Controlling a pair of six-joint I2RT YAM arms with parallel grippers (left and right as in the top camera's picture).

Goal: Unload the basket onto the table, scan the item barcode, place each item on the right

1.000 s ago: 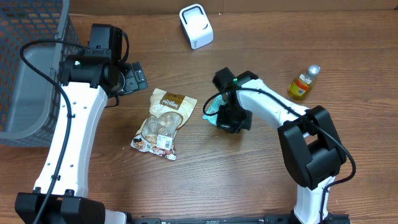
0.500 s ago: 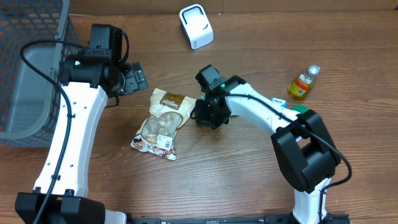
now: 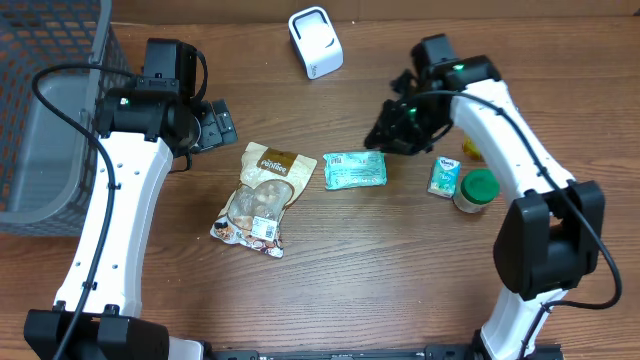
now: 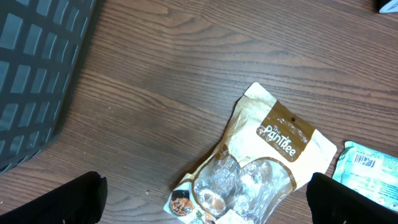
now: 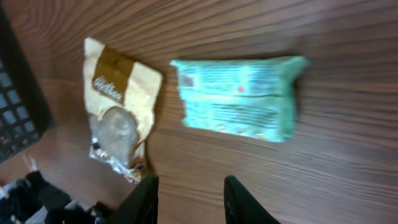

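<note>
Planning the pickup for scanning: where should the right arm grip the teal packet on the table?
Probably take the teal packet by its right short end, from above: it lies flat, and its barcode faces up at the left end.

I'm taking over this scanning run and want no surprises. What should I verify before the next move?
1. Teal packet lies flat on the table, free of both grippers: ok.
2. Barcode on the packet faces up: ok, seen in the left wrist view.
3. Right gripper empty, fingers apart: ok.
4. Left gripper wide open and empty: ok.
5. Packet apart from the brown snack pouch: ok, but close.
6. Which way the white scanner has its window facing: cannot tell.
</note>
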